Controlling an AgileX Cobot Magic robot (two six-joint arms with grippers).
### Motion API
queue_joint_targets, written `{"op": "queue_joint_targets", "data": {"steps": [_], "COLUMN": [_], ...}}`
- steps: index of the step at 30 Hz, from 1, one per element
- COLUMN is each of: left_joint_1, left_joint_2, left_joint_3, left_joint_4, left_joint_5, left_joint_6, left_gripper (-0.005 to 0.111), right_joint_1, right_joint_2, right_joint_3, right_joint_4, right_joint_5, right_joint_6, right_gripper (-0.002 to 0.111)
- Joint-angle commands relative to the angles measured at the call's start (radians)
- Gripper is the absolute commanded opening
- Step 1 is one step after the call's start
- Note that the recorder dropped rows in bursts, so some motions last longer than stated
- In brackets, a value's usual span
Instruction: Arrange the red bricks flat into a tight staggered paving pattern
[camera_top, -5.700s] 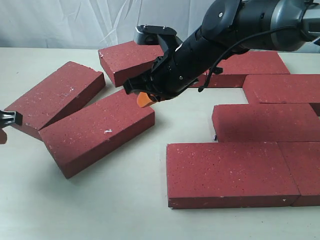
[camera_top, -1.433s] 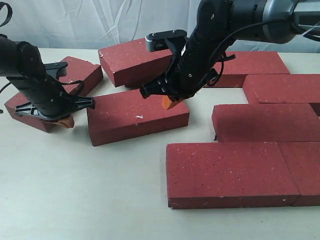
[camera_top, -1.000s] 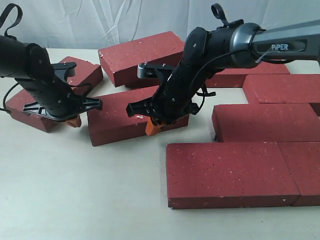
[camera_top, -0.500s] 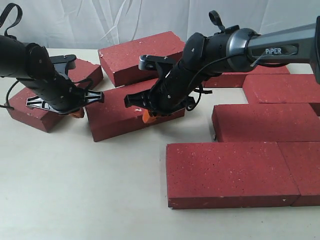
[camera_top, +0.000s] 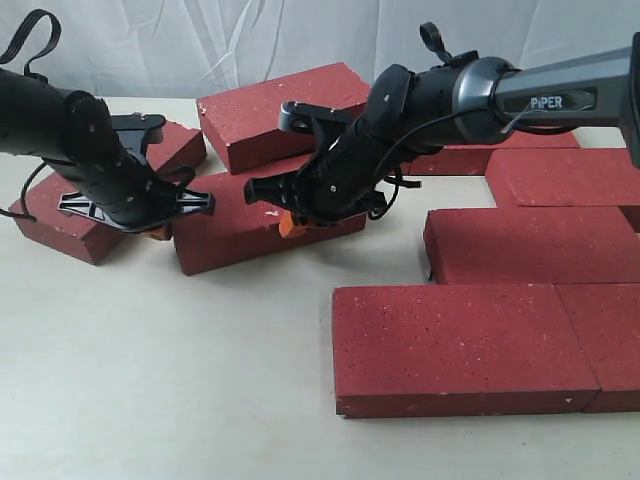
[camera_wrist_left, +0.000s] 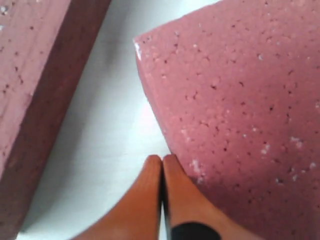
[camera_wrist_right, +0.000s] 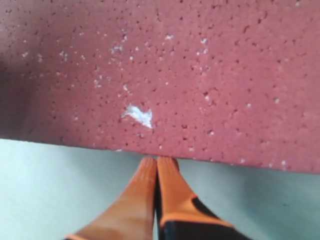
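Now, at 9 o'clock my left gripper (camera_top: 155, 231), orange fingertips (camera_wrist_left: 150, 175) pressed together on nothing, sits in the gap between the leftmost brick (camera_top: 45, 222) and the loose middle brick (camera_top: 225, 232). My right gripper (camera_top: 288, 222), tips likewise together and empty, meets that brick's edge, and my right arm (camera_top: 470, 90) hides part of its top. At 12 o'clock lies another brick (camera_top: 270, 105); the laid bricks (camera_top: 460, 345) fill 3 o'clock. All are dark red, rough, white-flecked, flat on the table (camera_top: 150, 390). Earlier the middle brick lay askew; it has swung nearly level.
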Motion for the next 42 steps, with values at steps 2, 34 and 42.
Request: {"op": "queue_joint_targets", "data": {"steps": [2, 34, 42], "left_joint_1": [-0.012, -0.061, -0.025], "left_joint_2": [-0.003, 0.132, 0.097], "left_joint_3": [-0.002, -0.044, -0.062], "left_joint_4": [0.048, 0.026, 0.032], "left_joint_5": [-0.1, -0.298, -0.158], "left_joint_6": [0.0, -0.003, -0.064], "left_gripper": [0.0, 0.0, 0.0], "right_joint_1": [-0.004, -0.006, -0.006], "right_joint_2": [-0.005, -0.182, -0.182], "right_joint_3": [-0.004, -0.004, -0.004], "right_joint_4": [0.019, -0.504, -0.507], "right_joint_5": [-0.001, -0.042, -0.019], "right_joint_6": [-0.002, 0.364, 0.364], "right_gripper": [-0.001, -0.001, -0.001]}}
